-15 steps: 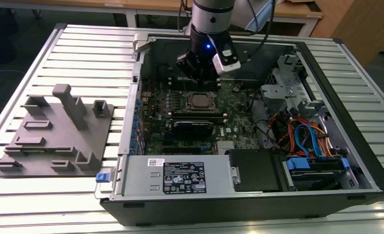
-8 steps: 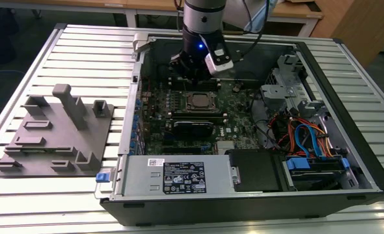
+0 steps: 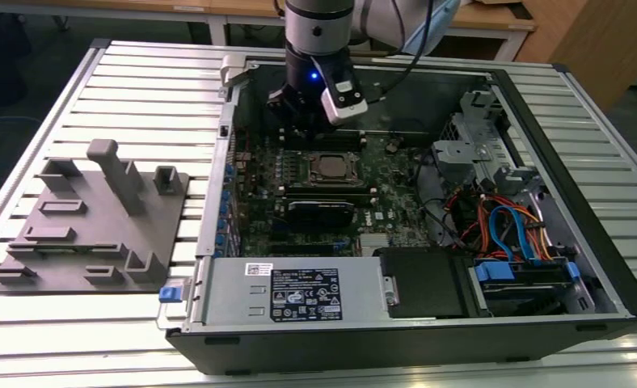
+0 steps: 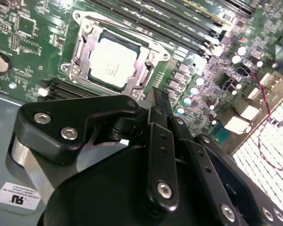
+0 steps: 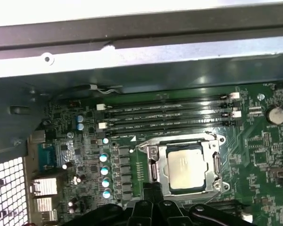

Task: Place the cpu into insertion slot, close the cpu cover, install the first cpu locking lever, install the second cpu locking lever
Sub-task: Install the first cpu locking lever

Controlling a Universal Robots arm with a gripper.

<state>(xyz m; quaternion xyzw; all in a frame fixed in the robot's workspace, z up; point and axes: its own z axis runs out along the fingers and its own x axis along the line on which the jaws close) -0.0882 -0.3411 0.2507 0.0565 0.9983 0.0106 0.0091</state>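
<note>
Near the cpu cover (image 4: 86, 54) edge, tool (image 4: 158, 100)

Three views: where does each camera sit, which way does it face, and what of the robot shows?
Exterior view: off the arm, high, looking down into the open black computer case; arm and black gripper hang over the green motherboard.
First wrist view: on the arm, facing the motherboard; the gripper's tip shows.
Second wrist view: on the arm, looking past the gripper's bulk to the board.
Shared: both wrist views show the square silver-topped cpu.
</note>
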